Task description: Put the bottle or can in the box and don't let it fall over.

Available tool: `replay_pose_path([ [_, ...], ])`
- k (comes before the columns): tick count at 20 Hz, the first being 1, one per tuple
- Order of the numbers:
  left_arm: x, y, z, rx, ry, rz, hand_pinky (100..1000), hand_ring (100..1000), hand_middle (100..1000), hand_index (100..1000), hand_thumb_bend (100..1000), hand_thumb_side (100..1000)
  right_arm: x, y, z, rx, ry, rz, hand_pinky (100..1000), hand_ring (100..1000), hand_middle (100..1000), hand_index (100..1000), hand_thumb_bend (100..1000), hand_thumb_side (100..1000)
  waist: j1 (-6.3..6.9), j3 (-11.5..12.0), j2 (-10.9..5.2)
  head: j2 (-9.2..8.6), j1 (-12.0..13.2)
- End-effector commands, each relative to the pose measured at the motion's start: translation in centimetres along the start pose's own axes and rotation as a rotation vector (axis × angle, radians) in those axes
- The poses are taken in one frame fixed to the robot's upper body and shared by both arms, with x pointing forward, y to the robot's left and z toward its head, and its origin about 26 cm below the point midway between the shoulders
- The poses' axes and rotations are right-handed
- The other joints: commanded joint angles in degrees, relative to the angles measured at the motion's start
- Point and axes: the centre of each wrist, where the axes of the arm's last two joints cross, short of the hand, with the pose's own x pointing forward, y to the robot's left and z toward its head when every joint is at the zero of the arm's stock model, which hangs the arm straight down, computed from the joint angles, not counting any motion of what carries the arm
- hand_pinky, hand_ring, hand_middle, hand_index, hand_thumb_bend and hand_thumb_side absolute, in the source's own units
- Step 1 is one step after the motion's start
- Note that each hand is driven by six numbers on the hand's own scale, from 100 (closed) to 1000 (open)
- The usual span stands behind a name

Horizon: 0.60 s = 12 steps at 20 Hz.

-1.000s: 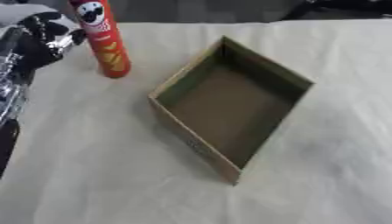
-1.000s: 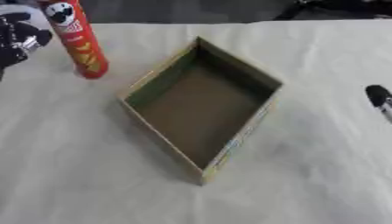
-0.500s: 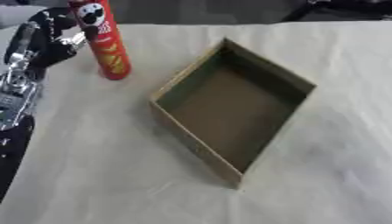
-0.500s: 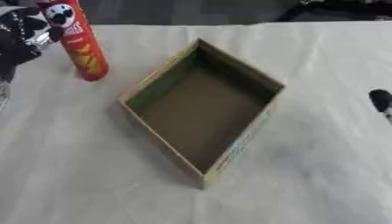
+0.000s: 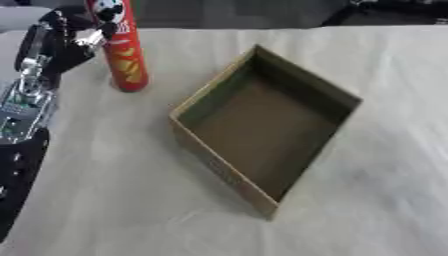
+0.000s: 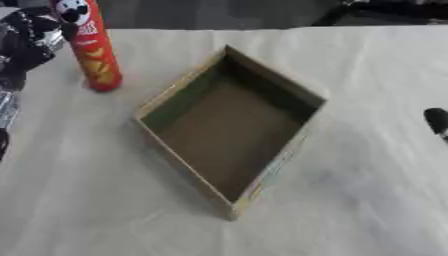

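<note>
Can [image 5: 121, 47] is upright on the table [image 5: 105, 190], just right of the left hand [image 5: 77, 34] — not in the box [image 5: 262, 125] yet. Hand sits against the can's upper part; can't tell whether the fingers have closed on it or are only alongside. Box is empty, open side up, well right of the hand. Right hand [image 6: 437, 121] shows only as a dark tip at the far right edge — fingers unreadable. Left to do, as I judge it: grasp, lift, carry over, set down standing.

Left hand [image 5: 74, 31]: black fingers with silver metal fittings at the joints. Left forearm [image 5: 24, 97]: black shell, an open silver section with greenish circuit-like parts showing. Right hand [image 6: 436, 121]: only a rounded black tip visible at the right edge.
</note>
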Motion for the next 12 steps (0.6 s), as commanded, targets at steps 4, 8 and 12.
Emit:
replay_pose_path([
  [4,0.77,0.96,-0.64,0.053,-0.006,-0.020,1000,830,620,789,611,319,1.00,-0.01,-0.40,0.021,-0.035,0.006,836,792,933,846,540,100,-0.04,-0.2,-0.63,-1.00,0.3],
  [8,0.80,1.26,-0.77,0.078,0.003,-0.026,1000,829,619,786,619,317,1.01,0.09,-0.43,0.025,-0.035,0.005,836,792,933,846,538,100,-0.01,-0.3,-0.42,-1.29,0.3],
  [12,0.88,1.53,-0.91,0.097,0.009,-0.041,1000,826,617,783,622,306,0.96,0.11,-0.39,0.027,-0.034,0.005,836,792,933,846,536,100,-0.05,-0.4,-0.26,-1.37,0.3],
])
